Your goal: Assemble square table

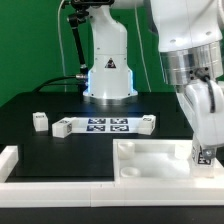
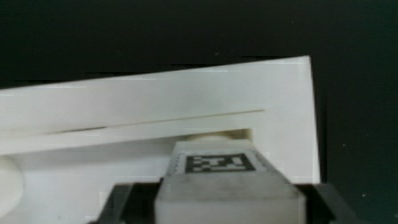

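Wrist view gives what the exterior view cannot. The held leg (image 2: 217,172) sits between the two dark fingers (image 2: 128,206) of the gripper (image 2: 217,203), which press on its two sides, and its black-and-white tag faces the camera. Behind the leg lies the white tabletop (image 2: 160,100), and one of its corners stands out against the black table (image 2: 107,35). From this view I cannot tell whether the leg touches the tabletop.

Only the exterior view shows the whole scene. The tabletop (image 1: 150,160) lies near the camera, toward the exterior view's right, with its raised rim upward. Farther back, the marker board (image 1: 105,125) lies flat in the middle of the table (image 1: 50,100). One loose leg (image 1: 62,127) is just beside its left end, another loose leg (image 1: 148,123) is just beside its right end, and a third loose leg (image 1: 40,121) stands a little more to the left, apart. The border rail (image 1: 10,160) runs along the near edge and turns at the left. The arm's base (image 1: 108,70) stands at the far side.

The arm comes down from the top at the exterior view's right, with the wrist tilted a little off straight down. The gripper (image 1: 205,148) hangs over the right end of the tabletop and clamps the held leg (image 1: 205,155) with its tag toward the camera.
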`<act>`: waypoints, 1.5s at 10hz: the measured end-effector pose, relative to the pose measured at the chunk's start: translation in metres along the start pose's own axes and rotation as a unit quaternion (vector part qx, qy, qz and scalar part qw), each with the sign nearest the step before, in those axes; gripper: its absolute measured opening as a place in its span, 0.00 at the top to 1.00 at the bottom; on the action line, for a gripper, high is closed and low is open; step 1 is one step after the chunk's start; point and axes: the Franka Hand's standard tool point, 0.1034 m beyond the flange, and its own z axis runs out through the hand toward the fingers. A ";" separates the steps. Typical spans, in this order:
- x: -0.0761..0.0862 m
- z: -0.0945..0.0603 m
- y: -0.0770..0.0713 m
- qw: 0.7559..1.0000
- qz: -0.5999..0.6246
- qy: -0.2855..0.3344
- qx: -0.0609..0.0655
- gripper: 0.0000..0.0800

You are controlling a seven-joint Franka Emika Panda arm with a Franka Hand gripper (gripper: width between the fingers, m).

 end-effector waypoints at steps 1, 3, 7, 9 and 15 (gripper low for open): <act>0.000 0.000 0.000 0.999 0.037 0.000 0.001 0.63; 0.001 0.000 -0.001 0.997 0.071 0.001 0.002 0.63; 0.000 0.001 0.000 0.995 0.098 0.000 0.002 0.31; 0.000 -0.004 0.007 0.997 0.080 0.001 0.002 0.20; 0.000 -0.030 0.022 0.999 0.054 -0.003 0.003 0.19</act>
